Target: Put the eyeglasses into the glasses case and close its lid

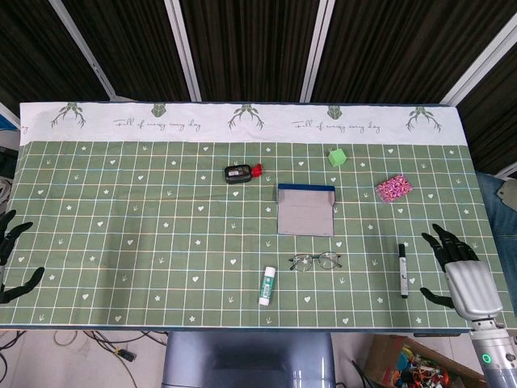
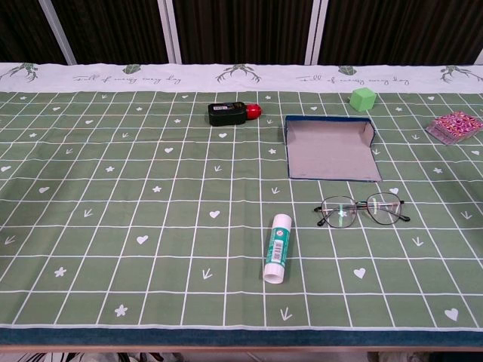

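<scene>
basically nothing done yet, by the look of it. the eyeglasses (image 2: 362, 209) sit folded on the green cloth, just on the near side of the glasses case (image 2: 330, 156), which lies open and flat with nothing in it. so the pick-up, the drop-in and closing the lid are all left. my right hand (image 1: 460, 273) hovers at the near right edge, fingers spread, holding nothing, well right of the glasses. my left hand (image 1: 14, 255) is out at the far left edge, fingers apart too, empty.

Table (image 1: 121, 242) holds eyeglasses (image 1: 316, 261), glasses case (image 1: 305, 210), glue stick (image 1: 267, 285), marker (image 1: 403, 270).
</scene>
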Controlling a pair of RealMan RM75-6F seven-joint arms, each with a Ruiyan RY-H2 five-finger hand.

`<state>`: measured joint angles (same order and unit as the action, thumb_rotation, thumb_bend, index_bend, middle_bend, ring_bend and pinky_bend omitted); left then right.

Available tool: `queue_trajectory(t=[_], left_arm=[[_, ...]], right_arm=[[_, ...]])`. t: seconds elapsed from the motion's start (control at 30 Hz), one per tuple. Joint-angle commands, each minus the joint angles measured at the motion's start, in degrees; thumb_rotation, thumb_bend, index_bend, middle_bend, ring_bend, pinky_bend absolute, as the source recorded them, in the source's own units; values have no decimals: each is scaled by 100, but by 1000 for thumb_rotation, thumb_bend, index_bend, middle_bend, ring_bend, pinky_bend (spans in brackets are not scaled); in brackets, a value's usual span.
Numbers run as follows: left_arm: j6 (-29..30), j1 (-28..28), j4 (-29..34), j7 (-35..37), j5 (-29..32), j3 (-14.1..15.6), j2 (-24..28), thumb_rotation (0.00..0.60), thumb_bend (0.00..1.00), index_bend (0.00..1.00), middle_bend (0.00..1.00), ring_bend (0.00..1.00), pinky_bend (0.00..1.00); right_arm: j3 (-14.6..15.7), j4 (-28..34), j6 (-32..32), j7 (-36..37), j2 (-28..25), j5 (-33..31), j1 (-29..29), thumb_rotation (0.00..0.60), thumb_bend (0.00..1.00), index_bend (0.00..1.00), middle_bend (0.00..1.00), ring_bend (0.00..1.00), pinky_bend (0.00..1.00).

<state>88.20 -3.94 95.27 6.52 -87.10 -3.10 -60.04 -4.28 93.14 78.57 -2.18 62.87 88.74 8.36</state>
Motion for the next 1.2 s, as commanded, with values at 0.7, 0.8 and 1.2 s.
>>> queue_trajectory(t=[0.7,0.8,1.2], left_arm=[[-73,-12,5,41,146,-52,4,600,270,144,0,0,0],[-101,-21,3,40,158,-51,5,600,270,144,0,0,0],[-141,-32,-8,21,208,-65,1,600,271,144,0,0,0]], right_arm=[[-720,479,-2513,-2479,1274,-3070,2322,600,319,352,42,109,212],[-692,408,-2461,-2711,1531,-3355,2458,600,349,378,42,108,212],[-572,399,-1920,-3111,2208,-3743,2592,600,353,422,43,108,212]])
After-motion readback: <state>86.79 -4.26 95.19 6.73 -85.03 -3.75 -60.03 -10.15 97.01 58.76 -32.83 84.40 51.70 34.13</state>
